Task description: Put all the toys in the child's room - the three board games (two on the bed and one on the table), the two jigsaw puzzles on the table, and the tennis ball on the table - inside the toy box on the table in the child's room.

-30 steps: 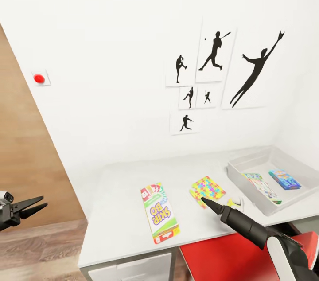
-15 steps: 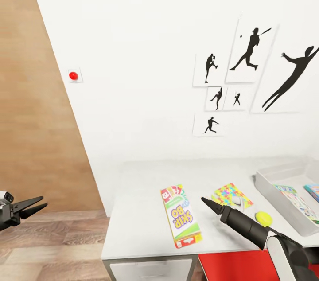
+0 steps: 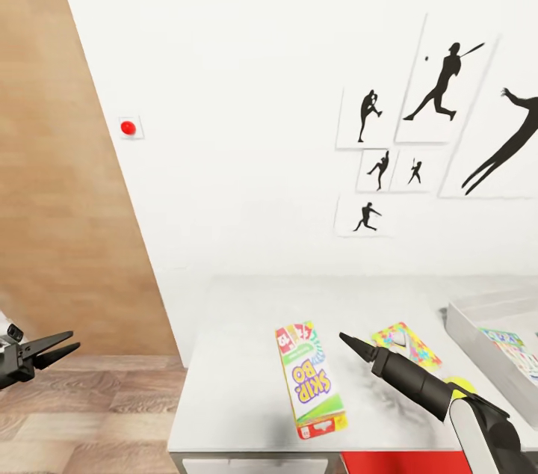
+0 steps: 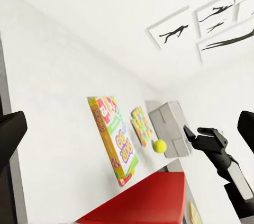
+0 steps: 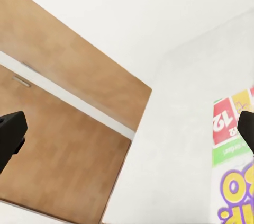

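Right now the right gripper (image 3: 345, 339) hangs above the pale bench (image 3: 239, 384), its dark fingers reading as one point in the head view, yet the right wrist view shows the two tips at opposite edges with a wide gap, so the jaws stand apart and hold nothing. Just to the left of that gripper, lying flat on the bench, is the Skip-Bo board game (image 3: 309, 378), a long green, white and red box with its far end level with the fingertips. Just to the right of the gripper and slightly beyond it lies a jigsaw puzzle (image 3: 409, 343), a bright square slab, with a small white-and-dark thing I cannot make out resting on it. Farther right and nearer the robot, the tennis ball (image 3: 457, 384) peeks out from behind the right arm. Beyond that, at the far right of the bench, stands the grey toy box (image 3: 478, 324) with a pale green board game (image 3: 515, 349) lying inside. The left gripper (image 3: 66, 347) is well off to the left, clear of the bench and over the wood floor (image 3: 90, 414), its two fingers spread and empty. Black sports silhouettes (image 3: 441, 122) hang on the white wall behind the bench.
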Available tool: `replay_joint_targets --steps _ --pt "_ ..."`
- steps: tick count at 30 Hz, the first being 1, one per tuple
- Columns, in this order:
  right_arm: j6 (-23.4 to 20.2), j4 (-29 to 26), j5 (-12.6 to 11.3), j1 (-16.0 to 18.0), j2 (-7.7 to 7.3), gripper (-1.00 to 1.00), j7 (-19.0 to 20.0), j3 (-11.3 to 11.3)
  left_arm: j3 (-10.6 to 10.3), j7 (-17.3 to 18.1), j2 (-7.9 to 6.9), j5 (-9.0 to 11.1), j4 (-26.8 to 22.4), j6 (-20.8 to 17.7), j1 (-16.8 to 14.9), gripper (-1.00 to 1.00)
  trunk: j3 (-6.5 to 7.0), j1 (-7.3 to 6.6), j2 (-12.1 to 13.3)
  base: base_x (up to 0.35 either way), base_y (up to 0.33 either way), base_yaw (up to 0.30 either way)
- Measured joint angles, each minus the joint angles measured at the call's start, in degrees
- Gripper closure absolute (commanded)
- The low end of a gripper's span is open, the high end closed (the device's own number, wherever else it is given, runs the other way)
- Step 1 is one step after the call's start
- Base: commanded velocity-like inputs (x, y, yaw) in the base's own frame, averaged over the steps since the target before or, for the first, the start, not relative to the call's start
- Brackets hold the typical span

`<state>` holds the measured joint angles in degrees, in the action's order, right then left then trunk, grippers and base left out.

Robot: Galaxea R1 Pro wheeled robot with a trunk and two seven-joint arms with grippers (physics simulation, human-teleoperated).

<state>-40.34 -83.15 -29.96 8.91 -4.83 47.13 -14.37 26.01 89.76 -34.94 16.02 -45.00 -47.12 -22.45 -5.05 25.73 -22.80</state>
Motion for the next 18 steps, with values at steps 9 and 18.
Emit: replay_joint_targets --steps 9,18 --pt "-0.04 0.0 -0.05 0.0 0.0 -1.0 0.0 0.0 0.0 0.0 -0.01 -0.03 -0.01 0.0 0.0 -1.0 0.0 0.01 0.0 0.086 0.021 0.001" --pt "-0.08 -0.07 -0.13 0.0 0.0 -1.0 0.0 0.0 0.0 0.0 -0.02 0.03 0.0 0.03 0.0 -1.0 0.0 0.02 0.01 0.056 0.019 0.0"
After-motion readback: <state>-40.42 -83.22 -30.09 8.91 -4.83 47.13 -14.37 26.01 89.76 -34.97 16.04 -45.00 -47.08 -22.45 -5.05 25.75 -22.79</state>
